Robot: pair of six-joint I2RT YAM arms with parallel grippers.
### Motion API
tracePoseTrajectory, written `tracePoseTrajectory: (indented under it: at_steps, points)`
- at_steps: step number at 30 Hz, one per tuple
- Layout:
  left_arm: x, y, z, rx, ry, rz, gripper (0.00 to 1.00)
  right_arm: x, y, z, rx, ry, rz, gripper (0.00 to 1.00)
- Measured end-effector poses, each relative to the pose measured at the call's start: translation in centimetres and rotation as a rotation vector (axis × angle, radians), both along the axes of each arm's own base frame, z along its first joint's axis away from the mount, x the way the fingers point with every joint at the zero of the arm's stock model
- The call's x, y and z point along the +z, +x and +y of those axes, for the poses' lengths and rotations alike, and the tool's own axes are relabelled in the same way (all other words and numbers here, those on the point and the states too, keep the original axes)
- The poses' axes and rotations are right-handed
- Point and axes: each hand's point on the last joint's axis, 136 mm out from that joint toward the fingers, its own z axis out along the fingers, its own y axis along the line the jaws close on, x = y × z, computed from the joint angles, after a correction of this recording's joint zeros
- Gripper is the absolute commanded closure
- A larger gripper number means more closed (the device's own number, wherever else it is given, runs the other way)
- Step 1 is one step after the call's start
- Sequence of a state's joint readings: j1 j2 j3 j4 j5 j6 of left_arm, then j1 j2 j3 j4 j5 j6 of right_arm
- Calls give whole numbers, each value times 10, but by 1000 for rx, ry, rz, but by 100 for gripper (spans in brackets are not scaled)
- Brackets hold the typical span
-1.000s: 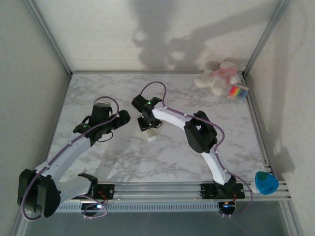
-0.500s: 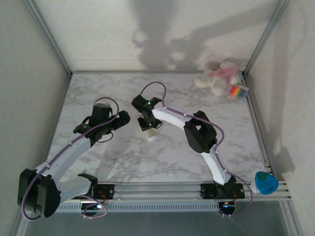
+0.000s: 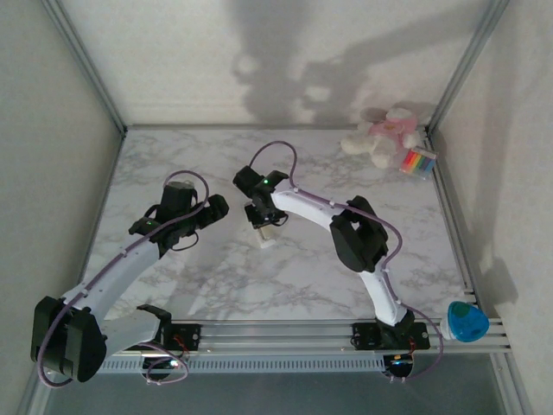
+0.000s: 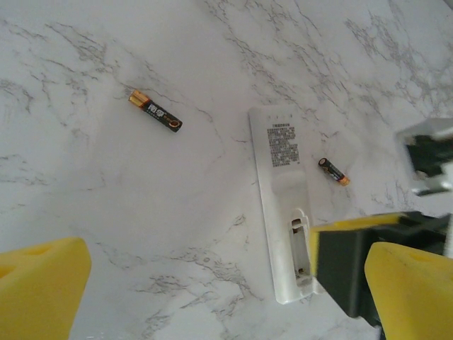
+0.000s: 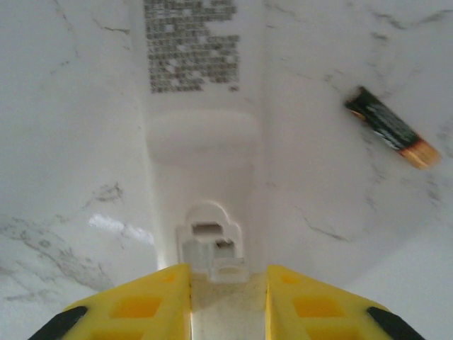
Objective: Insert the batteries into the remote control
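Our right pincer (image 5: pixel 228 273) is holding the detached battery cover of the slim white plastic remote control (image 5: pixel 204 142), which lies label side up on the marbled white table (image 4: pixel 106 212). One small dark, gold-tipped cylindrical battery (image 4: pixel 333 171) lies just beside it, the other battery (image 4: pixel 156 113) well apart. Our left pincer (image 4: pixel 226 297) hovers with its fingers wide apart.

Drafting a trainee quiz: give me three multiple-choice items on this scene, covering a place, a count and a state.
1. The batteries lie: A in a gripper; B on the table; C on the floor.
2. Batteries in view: A one; B three; C two.
3. The left gripper is: A open; B shut; C holding a battery.
Key: B, both rest on the marble top beside the remote control; C, two show; A, its fingers stand wide apart, empty.
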State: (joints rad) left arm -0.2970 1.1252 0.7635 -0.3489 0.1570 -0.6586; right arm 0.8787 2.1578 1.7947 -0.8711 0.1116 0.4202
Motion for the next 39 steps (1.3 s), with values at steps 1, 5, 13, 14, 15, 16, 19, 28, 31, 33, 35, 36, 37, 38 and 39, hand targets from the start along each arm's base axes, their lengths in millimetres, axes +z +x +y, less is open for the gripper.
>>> tracePoseTrajectory:
  at_steps: [1, 5, 13, 14, 15, 16, 19, 28, 31, 33, 35, 36, 37, 38, 39]
  points:
    - [0, 1, 0, 0, 0, 0, 0, 6, -1, -5, -10, 5, -9, 71]
    - [-6, 3, -1, 0, 3, 12, 0, 22, -3, -30, -70, 20, -38, 71]
    - [-15, 4, 0, 2, 11, 41, 0, -17, -8, -101, -224, -67, 14, 70]
    - [-17, 4, 0, 2, 12, 46, 1, -22, -11, -107, -232, -81, 23, 70]
    - [-18, 4, 0, 1, 14, 51, 0, -28, -13, -112, -239, -96, 31, 70]
    - [-20, 4, 0, 1, 15, 54, 0, -32, -14, -116, -248, -105, 39, 70]
    - [-22, 4, 0, -1, 19, 61, 0, -40, -11, -120, -266, -112, 41, 68]
    - [-32, 5, 0, -6, 35, 95, 0, -47, -6, -124, -289, -117, 36, 58]
    - [-37, 5, 1, 1, 42, 114, 1, -47, -5, -124, -289, -116, 35, 53]
    - [-41, 7, 2, 14, 48, 128, 0, -44, -4, -122, -287, -106, 28, 48]
    - [-45, 9, 3, 35, 50, 143, 0, -39, -3, -121, -283, -88, 15, 46]
    - [-47, 10, 4, 46, 49, 151, 1, -34, -2, -120, -279, -77, 7, 45]
    - [-48, 11, 4, 59, 47, 157, 1, -28, -1, -118, -274, -64, -3, 43]
    - [-50, 13, 5, 76, 46, 165, 3, -22, 0, -117, -268, -49, -16, 42]
    - [-52, 15, 6, 93, 43, 173, 5, -15, 2, -115, -263, -33, -29, 41]
